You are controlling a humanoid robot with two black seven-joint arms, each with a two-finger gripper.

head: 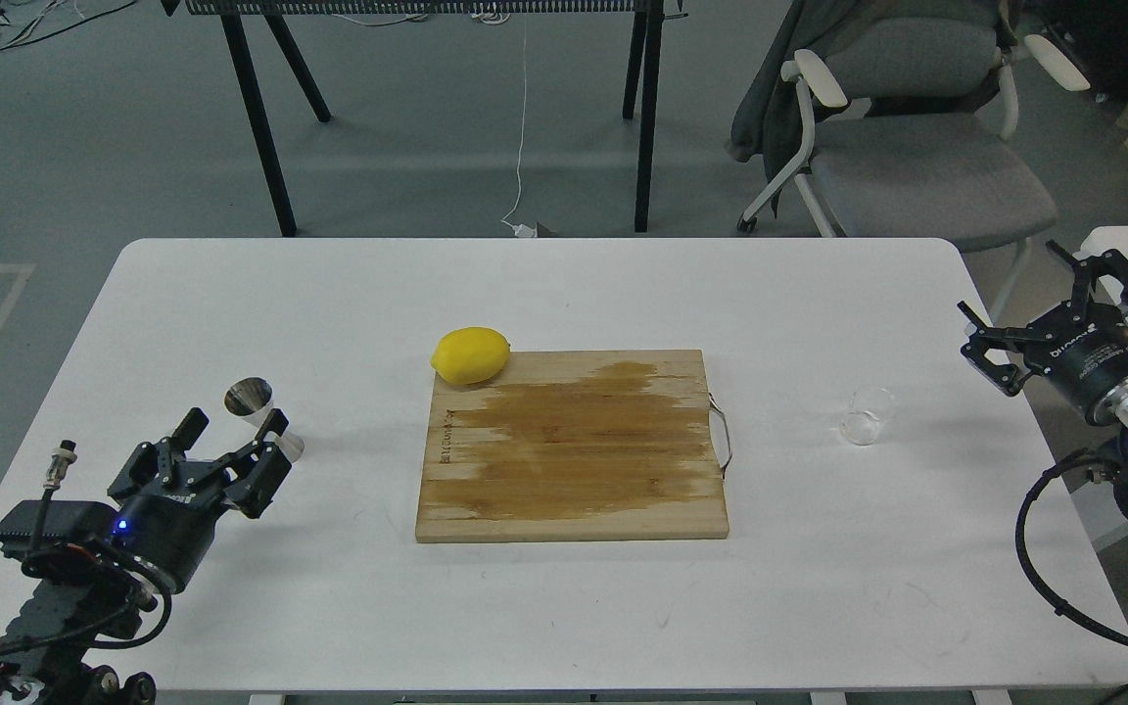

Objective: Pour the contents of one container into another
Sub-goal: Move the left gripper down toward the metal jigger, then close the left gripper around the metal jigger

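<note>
From the head view, the steel jigger (260, 416) is only partly visible: its upper cone and shiny round mouth show clearly, while its waist and lower cone are mostly covered by the fingers of the left gripper (231, 427). It stands on the white table (564, 294), well to the left of the wooden cutting board (572, 446). Whether the fingers actually touch the jigger cannot be made out; they stand spread with it behind the right-hand one, so the gripper reads as open rather than clamped. The left arm enters from the lower left corner, its base cut off by the frame edge, and reaches up and to the right toward the jigger, with a small blue light on the wrist body.

The clear cup (867, 415) is faint against the white tabletop and whether it holds anything cannot be told. It stands upright, to the right of the cutting board and apart from its metal handle (721, 436).

The right gripper (1054, 299) hangs beyond the table's right edge, well to the right of the cup and holding nothing, its two fingers spread wide. Its arm runs off the right edge, cables looping below.

A lemon (470, 355) rests on the board's far left corner. The board's middle looks darker, as if wet.
</note>
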